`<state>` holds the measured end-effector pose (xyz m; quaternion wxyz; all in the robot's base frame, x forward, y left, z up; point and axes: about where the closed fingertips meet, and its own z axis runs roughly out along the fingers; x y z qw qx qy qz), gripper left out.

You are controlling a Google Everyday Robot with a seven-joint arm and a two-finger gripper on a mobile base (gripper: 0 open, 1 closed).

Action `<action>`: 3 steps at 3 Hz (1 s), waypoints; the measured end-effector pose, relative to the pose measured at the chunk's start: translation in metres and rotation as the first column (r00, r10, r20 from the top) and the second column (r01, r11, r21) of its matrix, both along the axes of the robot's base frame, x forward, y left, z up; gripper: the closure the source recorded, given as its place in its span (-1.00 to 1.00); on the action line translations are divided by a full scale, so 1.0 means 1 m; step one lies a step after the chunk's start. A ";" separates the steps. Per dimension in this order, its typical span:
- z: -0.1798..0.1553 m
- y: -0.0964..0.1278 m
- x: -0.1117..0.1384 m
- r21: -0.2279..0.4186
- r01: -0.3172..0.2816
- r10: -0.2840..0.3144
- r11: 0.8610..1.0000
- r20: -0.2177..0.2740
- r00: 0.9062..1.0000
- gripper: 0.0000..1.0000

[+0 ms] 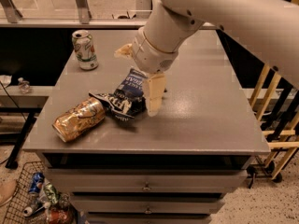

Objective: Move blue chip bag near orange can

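Note:
The blue chip bag (122, 99) lies crumpled on the grey table (201, 111), left of centre. Its left corner touches or nearly touches the orange can (78, 119), which lies on its side near the front left edge. My gripper (136, 80) hangs just above the bag's right end with its cream fingers spread wide. One finger (154, 94) points down beside the bag, the other (124, 50) sticks out to the back left. The gripper is open and holds nothing.
A white-and-green can (85, 49) stands upright at the table's back left corner. A wire basket (28, 195) with cans and bottles sits on the floor at the front left. Wooden rails (275, 120) stand to the right of the table.

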<state>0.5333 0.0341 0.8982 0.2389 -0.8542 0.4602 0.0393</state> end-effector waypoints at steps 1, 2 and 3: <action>0.005 -0.050 -0.003 -0.053 0.098 -0.099 0.994 -0.013 0.995 -1.00; 0.004 -0.111 0.000 -0.120 0.246 -0.250 0.962 -0.023 0.968 -1.00; 0.003 -0.165 0.002 -0.171 0.400 -0.412 0.900 -0.037 0.910 -1.00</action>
